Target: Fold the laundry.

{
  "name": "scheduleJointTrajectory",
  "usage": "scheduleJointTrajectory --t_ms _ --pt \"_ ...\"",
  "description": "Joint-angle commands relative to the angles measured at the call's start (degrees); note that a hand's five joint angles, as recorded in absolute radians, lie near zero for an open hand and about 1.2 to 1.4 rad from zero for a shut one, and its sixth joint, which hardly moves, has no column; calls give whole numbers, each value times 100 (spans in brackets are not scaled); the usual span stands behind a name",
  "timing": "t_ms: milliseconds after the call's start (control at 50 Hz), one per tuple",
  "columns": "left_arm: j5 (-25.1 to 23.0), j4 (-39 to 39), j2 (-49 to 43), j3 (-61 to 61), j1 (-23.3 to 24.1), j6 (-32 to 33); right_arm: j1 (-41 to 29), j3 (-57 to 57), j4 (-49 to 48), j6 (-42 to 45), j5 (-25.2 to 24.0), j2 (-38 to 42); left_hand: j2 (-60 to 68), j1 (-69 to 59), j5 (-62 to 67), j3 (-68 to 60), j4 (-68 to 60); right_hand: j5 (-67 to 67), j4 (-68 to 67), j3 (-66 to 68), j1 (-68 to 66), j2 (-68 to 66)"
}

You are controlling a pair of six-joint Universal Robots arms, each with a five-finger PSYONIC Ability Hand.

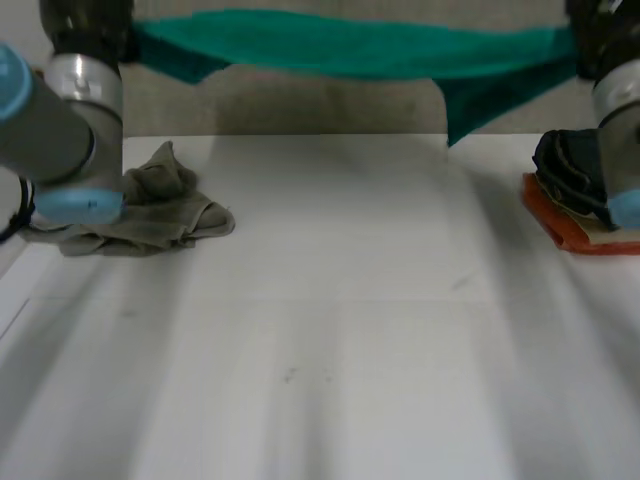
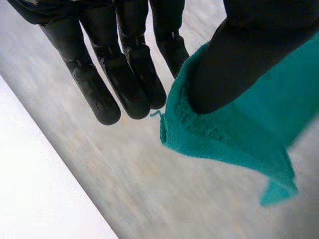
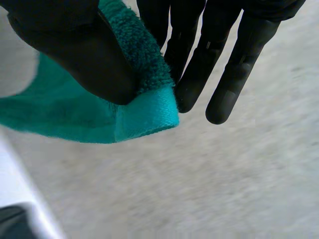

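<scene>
Towel: A teal towel (image 1: 340, 48) hangs stretched in the air between the two hands, above the far edge of the table (image 1: 330, 340). It sags a little in the middle. One loose corner droops near its right end, and a shorter flap hangs near its left end.

Left hand: The left hand (image 2: 239, 59) grips the towel's left end. In the left wrist view the thumb presses down on the teal pile, and the cloth bunches and folds under it. The other fingers (image 2: 124, 79) reach out straight beside the edge of the towel. A pointed corner hangs free below the grip.

Right hand: The right hand (image 3: 75, 50) holds the towel's right end. In the right wrist view the thumb clamps a hemmed corner against the fingers (image 3: 224, 69), which are held long and straight. The corner's edge sticks out just past the thumb.

Arms: The left arm (image 1: 60, 120) and right arm (image 1: 622, 110) rise at either side of the table.

Grey cloth: A crumpled grey cloth (image 1: 165, 210) lies on the table's left side, partly behind the left arm.

Right-side pile: A dark cloth (image 1: 572, 175) rests on an orange cloth (image 1: 560, 228) at the table's right edge, partly behind the right arm.
</scene>
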State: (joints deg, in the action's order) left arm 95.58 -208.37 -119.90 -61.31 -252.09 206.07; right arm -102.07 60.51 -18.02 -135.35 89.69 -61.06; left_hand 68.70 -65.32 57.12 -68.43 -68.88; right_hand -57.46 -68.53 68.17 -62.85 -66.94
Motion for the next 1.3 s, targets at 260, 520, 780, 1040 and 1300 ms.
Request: scheduleJointTrajectory --t_ms 260,520,780,1040,1300 --pt "-427 235 123 -3175 -7 -164 -76 1339 1793 61 -75 799 1130 -1468 1288 -1157 -1112 -1254 -1147 1183 -1715 -1306" --pt "-576 2958 2919 -5918 -147 995 969 4143 3885 1791 -101 -1575 1130 -1468 1288 -1157 -1112 -1254 -1147 1183 -1715 -1306" --pt "-849 2655 2272 -5096 -60 1242 1013 3662 2982 1574 -110 -1138 1130 -1468 1288 -1157 -1112 -1254 -1147 1183 -1715 -1306" --pt "109 1703 -49 -2300 406 627 530 1790 1935 1028 329 656 1130 -1468 1288 -1157 -1112 -1254 -1147 1183 -1715 -1306" --pt "426 1694 -1720 145 749 653 284 321 1512 923 698 1773 -2542 2204 -2384 2515 2560 4931 5038 -5003 4471 4879"
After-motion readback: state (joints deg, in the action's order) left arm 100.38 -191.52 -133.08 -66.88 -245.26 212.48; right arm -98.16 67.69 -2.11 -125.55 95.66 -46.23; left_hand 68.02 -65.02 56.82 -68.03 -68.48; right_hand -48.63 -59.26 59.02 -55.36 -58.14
